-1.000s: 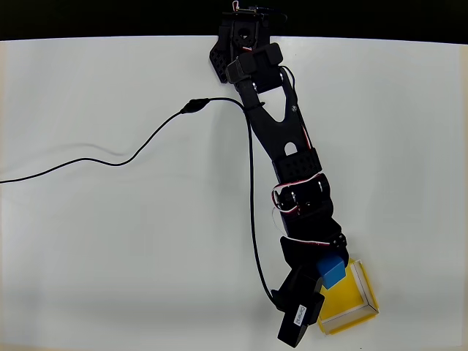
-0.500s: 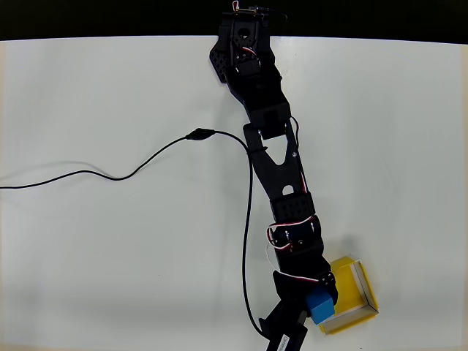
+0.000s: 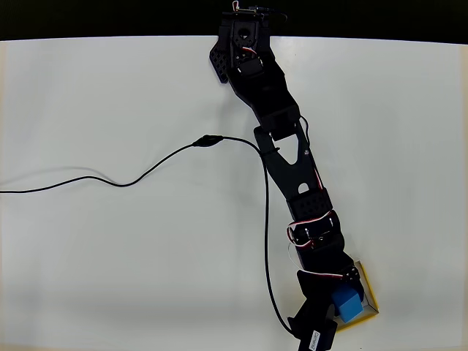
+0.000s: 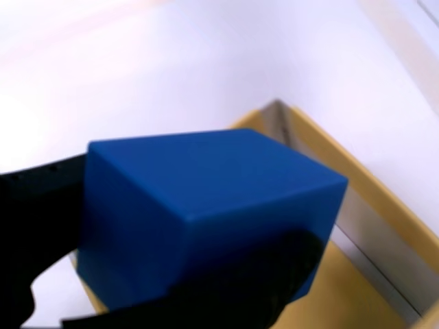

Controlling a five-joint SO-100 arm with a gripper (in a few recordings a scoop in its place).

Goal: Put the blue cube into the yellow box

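Note:
My gripper (image 3: 342, 301) is shut on the blue cube (image 3: 346, 303) near the table's front right, held right over the yellow box (image 3: 369, 298), whose corner peeks out from under the arm. In the wrist view the blue cube (image 4: 199, 212) fills the middle, clamped between the black fingers (image 4: 226, 295). Beneath and behind it lie the yellow box's pale rim and wall (image 4: 374, 199) and a patch of its yellow floor (image 4: 343, 295). Most of the box is hidden by the arm in the overhead view.
A black cable (image 3: 131, 175) runs from the left edge across the white table (image 3: 110, 256) to the arm and down along it. The arm's base (image 3: 241, 36) sits at the far edge. The table's front edge is close to the box.
The arm has stretched further forward and swung right, carrying the blue cube from the box's left rim to over its middle. The cable shifted slightly with it.

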